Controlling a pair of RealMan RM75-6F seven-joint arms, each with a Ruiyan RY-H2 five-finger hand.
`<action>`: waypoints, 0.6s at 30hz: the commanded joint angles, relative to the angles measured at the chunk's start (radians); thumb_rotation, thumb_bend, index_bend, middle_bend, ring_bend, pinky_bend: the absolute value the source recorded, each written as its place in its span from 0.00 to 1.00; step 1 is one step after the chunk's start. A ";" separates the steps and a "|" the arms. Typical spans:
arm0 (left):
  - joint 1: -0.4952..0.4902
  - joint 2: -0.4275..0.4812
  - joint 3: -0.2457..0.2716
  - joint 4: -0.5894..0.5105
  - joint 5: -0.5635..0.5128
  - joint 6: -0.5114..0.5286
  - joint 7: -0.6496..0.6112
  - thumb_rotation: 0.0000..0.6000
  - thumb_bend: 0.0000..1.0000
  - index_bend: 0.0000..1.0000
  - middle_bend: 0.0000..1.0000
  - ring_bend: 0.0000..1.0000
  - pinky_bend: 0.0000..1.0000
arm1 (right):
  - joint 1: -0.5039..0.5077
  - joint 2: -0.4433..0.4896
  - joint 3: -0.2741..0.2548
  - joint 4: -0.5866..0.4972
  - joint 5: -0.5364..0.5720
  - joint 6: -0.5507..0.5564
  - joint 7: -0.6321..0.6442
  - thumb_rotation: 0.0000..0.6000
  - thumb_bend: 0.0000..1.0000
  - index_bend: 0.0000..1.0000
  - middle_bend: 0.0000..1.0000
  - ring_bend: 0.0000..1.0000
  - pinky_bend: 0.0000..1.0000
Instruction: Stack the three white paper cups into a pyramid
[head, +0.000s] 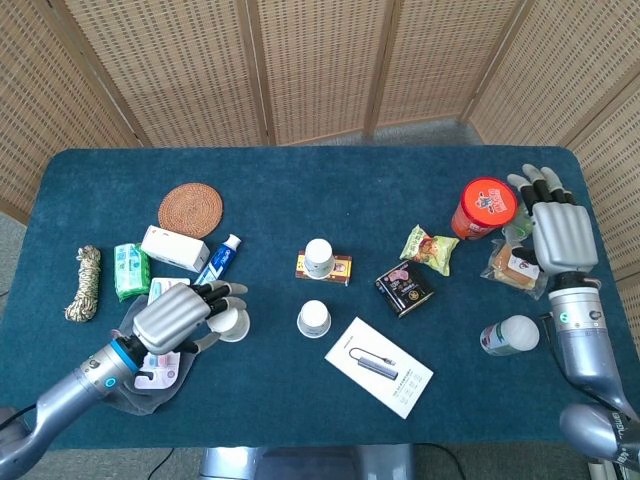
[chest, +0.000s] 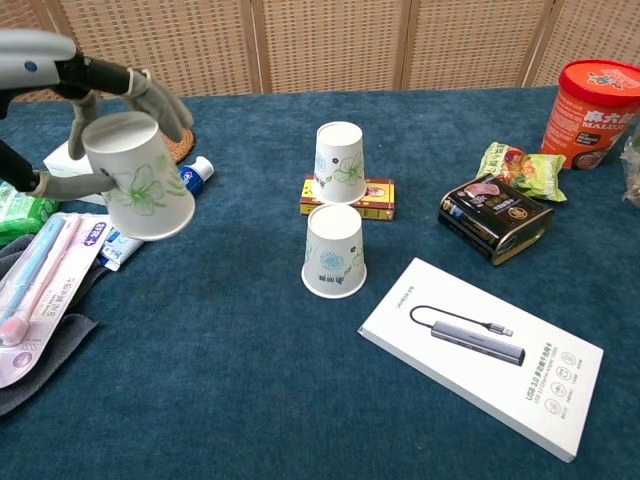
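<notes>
Partly cropped, left hand (head: 175, 317) fingers gripping inverted cup (chest: 140, 188) (wrist cut off), right hand (head: 558, 232) spread empty.

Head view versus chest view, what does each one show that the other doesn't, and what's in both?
Only the head view shows the right hand, open near the red tub's far side, plus the rope coil and the capped bottle. Only the chest view shows the green flower print on the held cup. Both show the left hand holding that cup, the two standing cups and, the red tub and the white box.
</notes>
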 joint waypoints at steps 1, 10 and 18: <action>0.008 -0.024 0.000 0.044 -0.014 -0.025 -0.017 1.00 0.54 0.47 0.21 0.25 0.55 | 0.003 -0.005 -0.002 0.002 0.003 -0.001 -0.004 1.00 0.49 0.15 0.08 0.00 0.23; -0.003 -0.139 -0.014 0.174 -0.038 -0.098 -0.025 1.00 0.53 0.47 0.21 0.24 0.54 | 0.009 -0.017 -0.006 0.014 0.013 -0.002 -0.014 1.00 0.48 0.15 0.08 0.00 0.23; -0.020 -0.227 -0.040 0.252 -0.067 -0.144 -0.018 1.00 0.54 0.48 0.21 0.24 0.53 | 0.005 -0.017 -0.006 0.021 0.012 0.000 -0.002 1.00 0.48 0.15 0.08 0.00 0.20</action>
